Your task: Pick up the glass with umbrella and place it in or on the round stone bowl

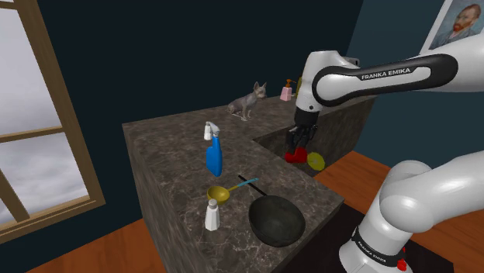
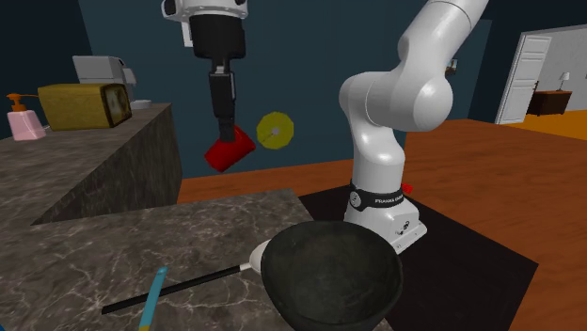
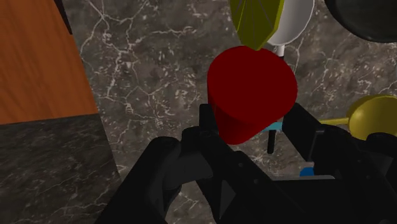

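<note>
A red glass (image 1: 294, 155) with a yellow paper umbrella (image 1: 316, 160) hangs in the air beside the marble counter, clasped between the fingers of my black gripper (image 1: 300, 144). The second exterior view has the glass (image 2: 229, 153) tilted under the gripper (image 2: 226, 136), its umbrella (image 2: 276, 129) sticking out sideways. From the wrist, the glass (image 3: 251, 95) sits between both fingers of the gripper (image 3: 252, 124), with the umbrella (image 3: 256, 22) beyond it. The round dark stone bowl (image 1: 275, 219) rests on the counter's near corner, well apart from the gripper, and appears too in the second exterior view (image 2: 329, 277) and past the fingers (image 3: 366, 19).
On the counter (image 1: 171, 155) near the bowl stand a blue spray bottle (image 1: 215, 155), a yellow ladle (image 1: 219, 193) and a white shaker (image 1: 212, 215). A grey cat figure (image 1: 248, 101) and a pink soap dispenser (image 1: 286, 91) sit further back. A toaster (image 2: 85, 103) stands on the far counter.
</note>
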Available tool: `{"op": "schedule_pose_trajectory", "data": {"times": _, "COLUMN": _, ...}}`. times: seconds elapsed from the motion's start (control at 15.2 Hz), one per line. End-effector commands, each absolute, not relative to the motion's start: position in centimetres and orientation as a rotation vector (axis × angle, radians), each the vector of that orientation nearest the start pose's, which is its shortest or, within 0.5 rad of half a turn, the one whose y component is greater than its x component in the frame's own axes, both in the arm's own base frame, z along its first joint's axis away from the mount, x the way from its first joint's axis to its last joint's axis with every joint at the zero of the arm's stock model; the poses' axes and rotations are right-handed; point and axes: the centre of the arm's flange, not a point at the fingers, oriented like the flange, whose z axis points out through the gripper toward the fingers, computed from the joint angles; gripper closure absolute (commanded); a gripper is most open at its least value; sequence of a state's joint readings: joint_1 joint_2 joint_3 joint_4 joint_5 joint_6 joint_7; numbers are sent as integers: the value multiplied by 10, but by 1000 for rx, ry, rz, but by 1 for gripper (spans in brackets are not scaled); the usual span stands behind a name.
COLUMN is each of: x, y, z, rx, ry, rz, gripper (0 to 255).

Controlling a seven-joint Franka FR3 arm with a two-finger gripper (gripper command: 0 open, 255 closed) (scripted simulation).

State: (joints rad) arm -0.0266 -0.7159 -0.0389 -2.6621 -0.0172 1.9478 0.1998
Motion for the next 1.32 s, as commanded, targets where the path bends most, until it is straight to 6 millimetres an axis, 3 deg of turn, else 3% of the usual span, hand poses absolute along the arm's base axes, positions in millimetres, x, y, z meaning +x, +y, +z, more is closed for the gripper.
{"op": "schedule_pose_trajectory", "data": {"times": 0.0, "x": 330, "y": -22, "z": 465, "rx": -3108, "ry": 389, "rz": 0, "gripper": 255}}
{"op": "schedule_pose_trajectory", "data": {"times": 0.07, "x": 330, "y": -22, "z": 466, "rx": -3108, "ry": 389, "rz": 0, "gripper": 255}}
{"op": "schedule_pose_trajectory", "data": {"times": 1.12, "x": 293, "y": 186, "z": 459, "rx": -3108, "ry": 389, "rz": 0, "gripper": 255}}
{"op": "schedule_pose_trajectory", "data": {"times": 1.25, "x": 293, "y": 186, "z": 449, "rx": -3108, "ry": 389, "rz": 0, "gripper": 255}}
